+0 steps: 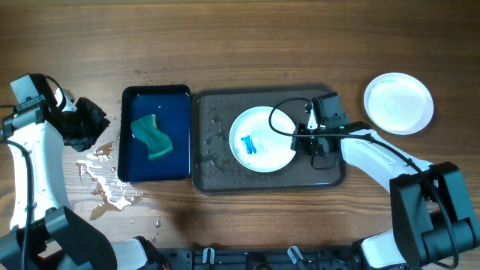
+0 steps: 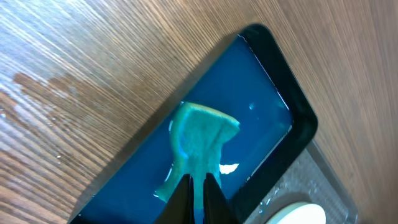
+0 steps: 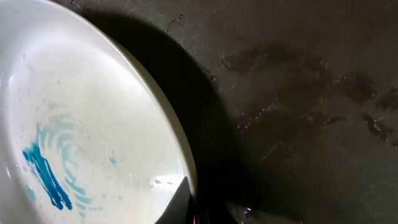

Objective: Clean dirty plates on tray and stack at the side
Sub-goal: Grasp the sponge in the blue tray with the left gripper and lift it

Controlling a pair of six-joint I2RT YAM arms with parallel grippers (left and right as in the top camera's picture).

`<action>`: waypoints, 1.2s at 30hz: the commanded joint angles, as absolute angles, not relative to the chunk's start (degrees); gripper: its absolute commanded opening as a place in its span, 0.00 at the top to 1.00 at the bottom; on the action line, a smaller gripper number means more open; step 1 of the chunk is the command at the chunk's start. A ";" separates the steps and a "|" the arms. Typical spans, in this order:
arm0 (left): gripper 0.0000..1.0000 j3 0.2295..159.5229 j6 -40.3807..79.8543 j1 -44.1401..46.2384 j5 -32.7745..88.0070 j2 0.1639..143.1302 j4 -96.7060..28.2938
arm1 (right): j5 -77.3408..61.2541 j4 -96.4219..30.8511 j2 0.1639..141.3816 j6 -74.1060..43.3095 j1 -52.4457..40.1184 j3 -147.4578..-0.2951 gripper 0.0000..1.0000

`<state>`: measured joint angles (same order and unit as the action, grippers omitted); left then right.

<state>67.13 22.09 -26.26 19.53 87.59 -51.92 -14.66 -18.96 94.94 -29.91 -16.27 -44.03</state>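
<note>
Your right gripper (image 1: 306,139) looks clamped on the right rim of the smeared plate (image 1: 262,127), which lies in the tray (image 1: 214,171). The sponge (image 1: 152,135) sits straight ahead of your left gripper (image 2: 198,185) (fingers pressed together, empty), its long axis roughly along them. Only the right wrist view shows the dark shadow under that rim.

Bright, even light is noted from overhead. A hard shadow is thrown by the plate (image 3: 93,124) onto the tray (image 3: 298,93). The left fingers (image 2: 180,200) are blurred.
</note>
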 commanded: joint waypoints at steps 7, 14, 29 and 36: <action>0.36 67.48 36.93 -10.57 14.09 99.26 -53.04 | -13.65 -19.62 97.93 -28.95 -15.77 -42.76 0.96; 0.41 67.51 51.99 -3.90 0.45 101.71 -53.32 | -14.26 -19.90 97.93 -28.88 -15.77 -42.76 0.96; 0.51 67.40 19.70 -4.01 12.32 105.14 -48.01 | -15.11 -20.34 97.93 -28.71 -15.77 -42.76 0.96; 0.58 67.40 19.79 -4.03 9.91 108.01 -50.15 | -15.53 -21.08 97.93 -28.62 -15.77 -42.76 0.96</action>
<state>67.13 20.69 -4.12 9.32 105.25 -49.54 -16.32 -19.31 95.20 -29.65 -15.64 -44.10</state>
